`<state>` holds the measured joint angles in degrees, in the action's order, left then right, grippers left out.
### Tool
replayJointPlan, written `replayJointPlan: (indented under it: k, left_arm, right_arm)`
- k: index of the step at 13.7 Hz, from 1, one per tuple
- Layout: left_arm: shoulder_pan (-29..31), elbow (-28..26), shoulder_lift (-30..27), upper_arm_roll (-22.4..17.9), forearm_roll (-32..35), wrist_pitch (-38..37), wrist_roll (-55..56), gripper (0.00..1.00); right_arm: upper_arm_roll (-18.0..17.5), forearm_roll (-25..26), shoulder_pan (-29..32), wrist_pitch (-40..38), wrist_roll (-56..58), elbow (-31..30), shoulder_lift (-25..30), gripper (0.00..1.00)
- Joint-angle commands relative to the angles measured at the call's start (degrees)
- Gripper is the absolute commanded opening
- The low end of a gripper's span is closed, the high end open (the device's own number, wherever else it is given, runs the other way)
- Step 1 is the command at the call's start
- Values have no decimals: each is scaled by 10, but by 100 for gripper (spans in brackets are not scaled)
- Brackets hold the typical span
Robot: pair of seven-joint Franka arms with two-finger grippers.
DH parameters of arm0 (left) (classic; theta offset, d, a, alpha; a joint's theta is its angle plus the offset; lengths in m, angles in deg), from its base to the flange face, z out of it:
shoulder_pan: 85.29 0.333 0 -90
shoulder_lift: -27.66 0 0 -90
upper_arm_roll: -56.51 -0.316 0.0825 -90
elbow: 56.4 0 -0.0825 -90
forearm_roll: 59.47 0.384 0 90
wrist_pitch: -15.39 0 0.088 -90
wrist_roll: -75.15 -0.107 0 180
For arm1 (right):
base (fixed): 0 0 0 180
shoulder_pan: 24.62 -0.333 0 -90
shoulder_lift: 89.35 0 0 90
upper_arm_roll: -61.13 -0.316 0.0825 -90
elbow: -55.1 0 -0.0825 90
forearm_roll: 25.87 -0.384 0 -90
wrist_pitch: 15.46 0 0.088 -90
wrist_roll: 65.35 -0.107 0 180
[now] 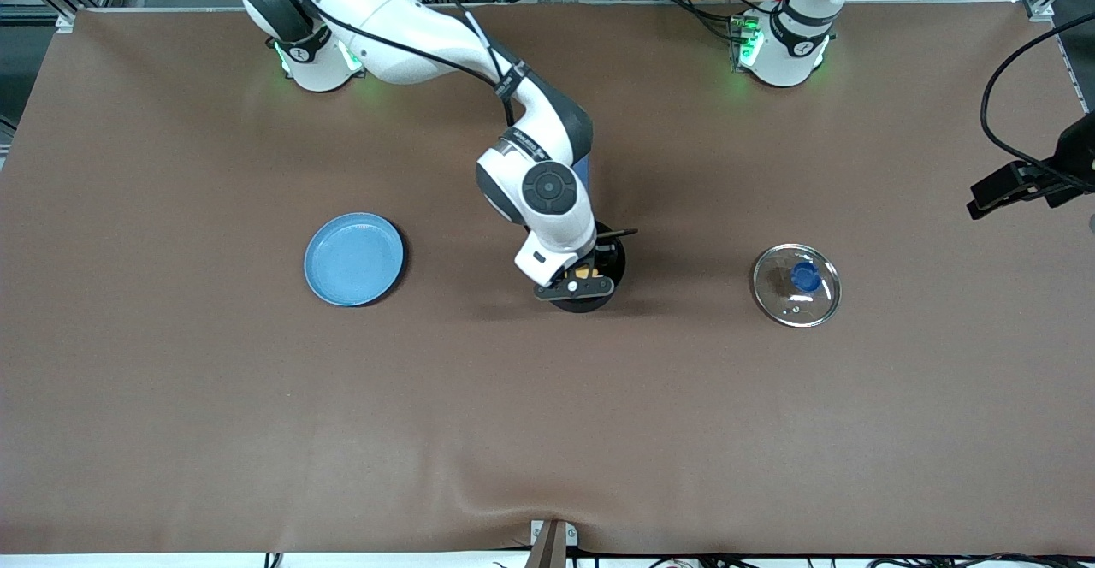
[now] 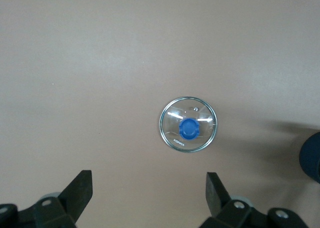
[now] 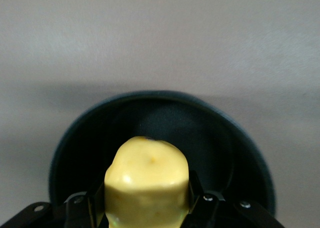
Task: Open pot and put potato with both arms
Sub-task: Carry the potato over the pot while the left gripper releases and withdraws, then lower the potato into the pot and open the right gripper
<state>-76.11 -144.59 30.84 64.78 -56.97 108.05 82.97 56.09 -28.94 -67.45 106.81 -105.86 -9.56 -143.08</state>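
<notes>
Over pot (image 3: pixel 165 138), right gripper (image 3: pixel 145 208) gripping potato (image 3: pixel 147 180).

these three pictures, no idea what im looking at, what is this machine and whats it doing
Two white robot arms are bolted along one edge of a brown table. The wide picture comes from a high camera facing them; the other two come from small cameras on each arm's wrist.

The right gripper is over the pot, a small black saucepan, and grips the yellow potato above the pot's open mouth.

The glass lid with its blue knob lies on the table toward the left arm's end. The left gripper is open above the lid, holding nothing.

A light-blue plate sits toward the right arm's end.
</notes>
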Motion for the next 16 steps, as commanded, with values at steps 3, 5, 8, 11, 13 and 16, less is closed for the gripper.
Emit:
replayJointPlan:
  k: [3,5,8,11,13,16]
  left_arm:
    - [2,9,-2,0,-23,-13,-6,100]
    - [2,9,-2,0,-24,-13,-6,100]
    - [2,8,2,3,-25,-12,-6,100]
    - [-2,7,2,5,-27,-12,-6,100]
    - [-2,6,4,6,-27,-12,-6,100]
    - [0,7,4,7,-27,-12,-6,100]
  right_arm:
    - [7,22,-21,-10,-26,9,-20,0]
    - [7,23,-21,-4,-30,9,-30,0]
    - [7,23,-22,4,-33,14,-43,0]
    - [7,23,-21,0,-44,21,-41,50]
    - [7,22,-19,-7,-45,23,-34,100]
    - [2,18,-10,-54,-44,34,-17,100]
